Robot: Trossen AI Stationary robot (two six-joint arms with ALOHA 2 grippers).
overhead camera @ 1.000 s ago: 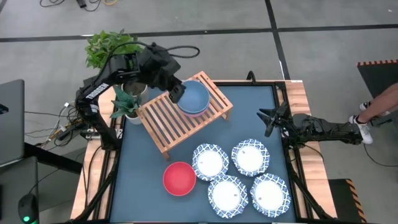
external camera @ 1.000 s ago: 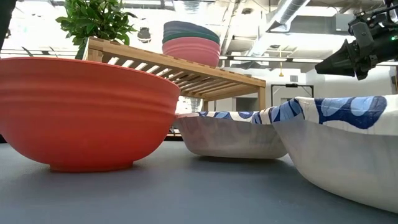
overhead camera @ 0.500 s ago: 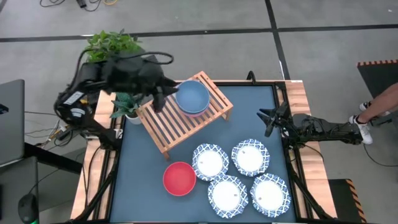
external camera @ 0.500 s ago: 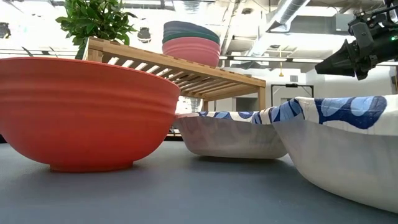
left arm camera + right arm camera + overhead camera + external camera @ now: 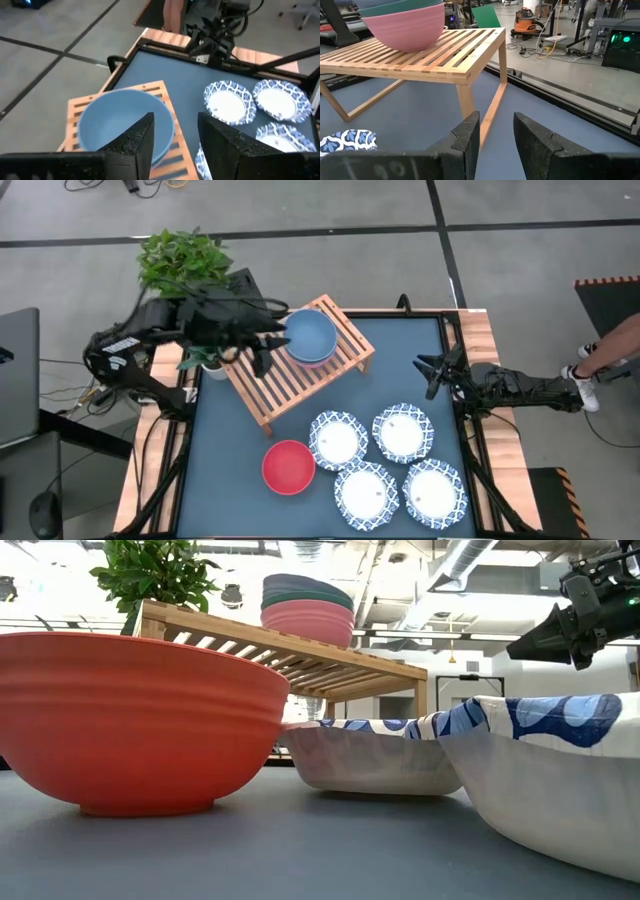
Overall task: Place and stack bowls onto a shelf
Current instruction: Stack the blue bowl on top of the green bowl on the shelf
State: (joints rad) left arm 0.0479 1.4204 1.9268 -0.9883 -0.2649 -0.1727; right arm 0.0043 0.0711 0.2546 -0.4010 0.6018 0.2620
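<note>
A grey-blue bowl (image 5: 309, 334) tops a stack with a dark green and a pink bowl (image 5: 405, 27), which rests on the far right part of the wooden shelf (image 5: 275, 385). A red bowl (image 5: 288, 466) and several white blue-rimmed dishes (image 5: 402, 432) sit on the blue tabletop near the front. My left gripper (image 5: 260, 352) hovers open over the shelf's slats, just left of the stack, with nothing between its fingers (image 5: 135, 142). My right gripper (image 5: 435, 370) waits open at the table's right edge, pointing toward the shelf.
A potted plant (image 5: 205, 358) stands at the table's far left, beside the shelf and under my left arm. A person's leg and shoe (image 5: 600, 360) show off the table's right side. Bare slats lie left of the stack, and bare tabletop between shelf and dishes.
My left gripper has drawn back from the rim of the grey-blue bowl toward the table's near edge, rolling its wrist as it went. The stack of bowls has stayed in place on the shelf.
</note>
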